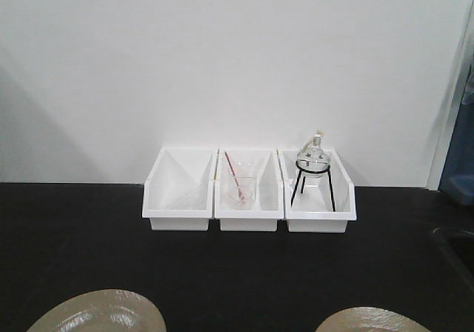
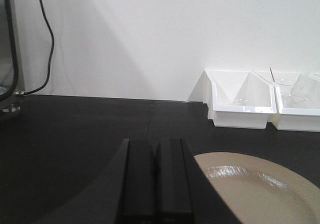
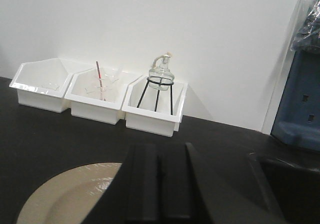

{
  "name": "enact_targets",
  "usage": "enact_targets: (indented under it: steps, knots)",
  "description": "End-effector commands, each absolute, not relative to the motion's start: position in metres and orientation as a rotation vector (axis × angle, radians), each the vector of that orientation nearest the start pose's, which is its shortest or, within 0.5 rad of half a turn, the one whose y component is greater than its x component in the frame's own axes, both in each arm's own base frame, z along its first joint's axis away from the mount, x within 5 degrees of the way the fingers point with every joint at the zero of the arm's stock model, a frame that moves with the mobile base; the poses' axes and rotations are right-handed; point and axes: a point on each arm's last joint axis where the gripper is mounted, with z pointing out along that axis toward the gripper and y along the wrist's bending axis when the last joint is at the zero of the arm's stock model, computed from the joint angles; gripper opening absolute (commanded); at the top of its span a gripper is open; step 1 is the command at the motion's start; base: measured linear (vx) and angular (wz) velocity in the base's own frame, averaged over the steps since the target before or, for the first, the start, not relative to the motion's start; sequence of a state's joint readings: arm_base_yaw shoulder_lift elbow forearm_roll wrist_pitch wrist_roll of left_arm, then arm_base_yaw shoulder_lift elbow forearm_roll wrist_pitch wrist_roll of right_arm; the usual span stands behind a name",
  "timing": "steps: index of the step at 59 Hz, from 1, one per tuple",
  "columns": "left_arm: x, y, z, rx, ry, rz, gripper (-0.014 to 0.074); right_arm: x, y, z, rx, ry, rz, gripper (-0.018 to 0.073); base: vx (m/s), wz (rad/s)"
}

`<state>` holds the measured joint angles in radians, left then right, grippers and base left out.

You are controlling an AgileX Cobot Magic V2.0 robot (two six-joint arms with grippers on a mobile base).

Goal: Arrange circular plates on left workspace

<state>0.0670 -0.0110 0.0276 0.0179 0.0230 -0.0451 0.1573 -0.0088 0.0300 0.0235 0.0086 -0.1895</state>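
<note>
While L plate (image 1: 96,313) & R plate (image 1: 374,322) lie flat on surface (image 1: 222,265), well apart | L claw (image 2: 155,184), R claw (image 3: 159,194) seen closed, empty | plates judged stiff, slick, brittle; rim to be pinched.

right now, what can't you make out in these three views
Left plate: front view's bottom edge cuts off its near part; in the left wrist view the left tool covers its left side.
Right plate: mostly below the front view's bottom edge; the right tool hides part in the right wrist view.
Glassware in the middle bin: any markings too small and blurred to read.
Sink: cut by the front view's right edge.
</note>
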Motion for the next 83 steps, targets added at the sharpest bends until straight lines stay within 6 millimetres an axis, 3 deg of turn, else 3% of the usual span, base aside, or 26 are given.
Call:
enact_targets:
  steps: [1, 56, 70, 78, 83]
  knots:
    - [0.055, 0.003, 0.206, -0.077, 1.437, 0.012, 0.0003, 0.054, 0.008, 0.209, -0.236, 1.406, -0.019, 0.0, 0.15, -0.08]
    - [0.055, 0.003, 0.208, -0.075, 1.423, 0.013, 0.0002, 0.054, 0.008, 0.209, -0.235, 1.402, -0.019, 0.0, 0.03, -0.04]
    - [0.051, 0.003, 0.225, -0.068, 1.264, 0.009, 0.0002, 0.048, 0.006, 0.233, -0.137, 1.152, 0.039, 0.0, 0.0, 0.0]
    - [0.044, 0.002, 0.245, -0.057, 1.072, 0.008, 0.0002, 0.039, 0.004, 0.259, -0.096, 1.014, 0.054, 0.0, 0.0, 0.0]
    - [0.041, 0.002, 0.262, -0.057, 1.058, 0.007, 0.0002, 0.034, 0.003, 0.284, -0.099, 0.977, 0.046, 0.0, 0.0, 0.0]
